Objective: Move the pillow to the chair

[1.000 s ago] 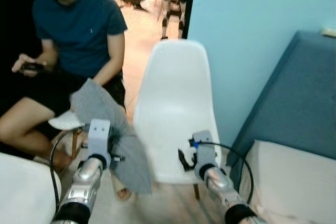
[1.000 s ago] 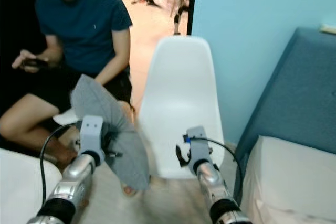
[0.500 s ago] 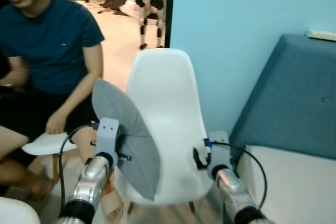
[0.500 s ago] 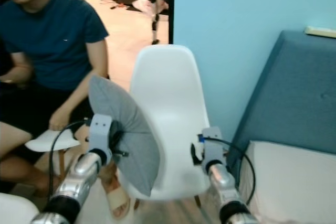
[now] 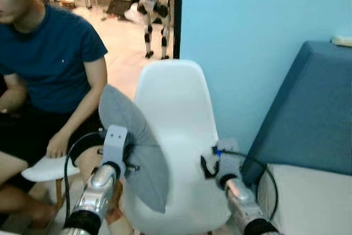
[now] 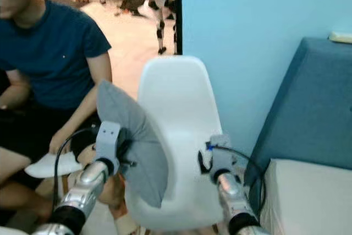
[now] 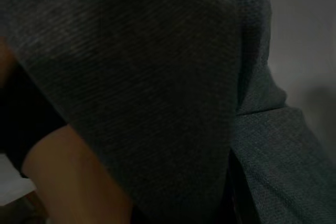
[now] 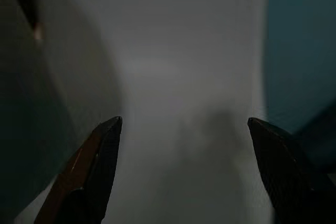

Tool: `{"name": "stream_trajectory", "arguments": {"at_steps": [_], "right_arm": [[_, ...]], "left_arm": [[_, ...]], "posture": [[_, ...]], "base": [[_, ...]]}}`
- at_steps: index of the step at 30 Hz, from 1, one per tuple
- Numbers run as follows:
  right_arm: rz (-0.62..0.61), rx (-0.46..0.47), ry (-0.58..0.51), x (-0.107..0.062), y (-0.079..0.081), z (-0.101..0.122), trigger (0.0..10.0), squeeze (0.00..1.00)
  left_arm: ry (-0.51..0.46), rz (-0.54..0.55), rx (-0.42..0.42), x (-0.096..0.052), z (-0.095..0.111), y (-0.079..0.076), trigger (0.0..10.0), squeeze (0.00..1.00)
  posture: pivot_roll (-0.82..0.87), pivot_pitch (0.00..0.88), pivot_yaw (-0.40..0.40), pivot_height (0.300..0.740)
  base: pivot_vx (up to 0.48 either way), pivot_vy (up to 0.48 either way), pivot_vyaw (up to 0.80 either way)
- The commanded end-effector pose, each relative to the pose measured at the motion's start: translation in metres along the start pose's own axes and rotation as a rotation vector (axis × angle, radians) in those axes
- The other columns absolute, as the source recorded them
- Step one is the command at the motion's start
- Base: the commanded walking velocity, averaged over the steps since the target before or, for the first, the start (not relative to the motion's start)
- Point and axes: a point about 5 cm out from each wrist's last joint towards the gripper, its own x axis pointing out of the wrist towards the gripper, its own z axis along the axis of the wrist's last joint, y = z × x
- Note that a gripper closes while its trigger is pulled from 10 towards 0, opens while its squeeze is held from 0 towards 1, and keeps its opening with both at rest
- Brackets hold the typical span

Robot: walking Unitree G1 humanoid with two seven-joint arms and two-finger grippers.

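Note:
My left gripper (image 5: 125,158) is shut on a grey pillow (image 5: 140,152), held upright on edge. The pillow hangs against the left side of the white chair (image 5: 176,114), overlapping its seat edge. In the left wrist view the pillow's grey fabric (image 7: 157,77) is pressed close to the camera. My right gripper (image 5: 210,164) is open in front of the chair's right side. In the right wrist view its two black fingers (image 8: 102,156) stand wide apart with the white chair shell (image 8: 184,77) between them.
A person (image 5: 44,64) in a dark blue shirt sits on a white stool (image 5: 47,168) just left of the chair. A blue sofa (image 5: 313,114) with a white cushion (image 5: 313,196) stands at the right. A light blue wall (image 5: 247,20) rises behind the chair.
The view has closed in on the chair. The pillow, held in front of the person a second ago, has come right and now overlaps the chair's left side. The right gripper stays open.

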Motion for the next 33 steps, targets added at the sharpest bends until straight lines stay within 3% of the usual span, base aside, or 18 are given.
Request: {"name": "stream_trajectory", "arguments": {"at_steps": [1, 14, 21, 27, 31, 33], "right_arm": [[-0.009, -0.002, 0.007, -0.0011, -0.0041, -0.0022, 10.0, 0.00], [-0.005, -0.010, 0.008, -0.0019, -0.0055, -0.0031, 10.0, 0.00], [0.002, -0.008, 0.002, -0.0014, -0.0052, -0.0016, 10.0, 0.00], [0.016, 0.000, 0.000, -0.0001, -0.0036, 0.0005, 10.0, 0.00], [0.041, 0.010, -0.018, 0.0012, 0.0018, 0.0040, 10.0, 0.00], [0.041, 0.009, -0.018, 0.0014, 0.0020, 0.0043, 10.0, 0.00]], "left_arm": [[-0.048, 0.003, 0.018, 0.0008, 0.0084, 0.0025, 10.0, 0.00], [-0.036, -0.021, 0.069, 0.0009, 0.0059, -0.0025, 10.0, 0.00], [-0.035, -0.004, 0.042, 0.0002, 0.0052, -0.0023, 10.0, 0.00], [-0.028, -0.015, 0.172, 0.0021, 0.0054, -0.0016, 10.0, 0.00], [-0.031, -0.037, 0.352, 0.0057, 0.0091, -0.0025, 10.0, 0.00], [-0.033, -0.046, 0.382, 0.0064, 0.0100, -0.0031, 10.0, 0.00]], "posture": [[-0.02, 0.020, 0.025, 0.740], [-0.03, 0.028, 0.022, 0.740], [-0.03, 0.035, 0.016, 0.740], [-0.02, 0.046, 0.004, 0.740], [-0.02, 0.056, -0.002, 0.740], [-0.02, 0.056, -0.002, 0.740]], "base": [[0.000, 0.000, 0.00], [0.000, -0.093, 0.00], [0.000, -0.137, 0.00], [0.000, 0.000, 0.00], [0.000, 0.000, 0.00], [0.000, 0.000, 0.00]]}}
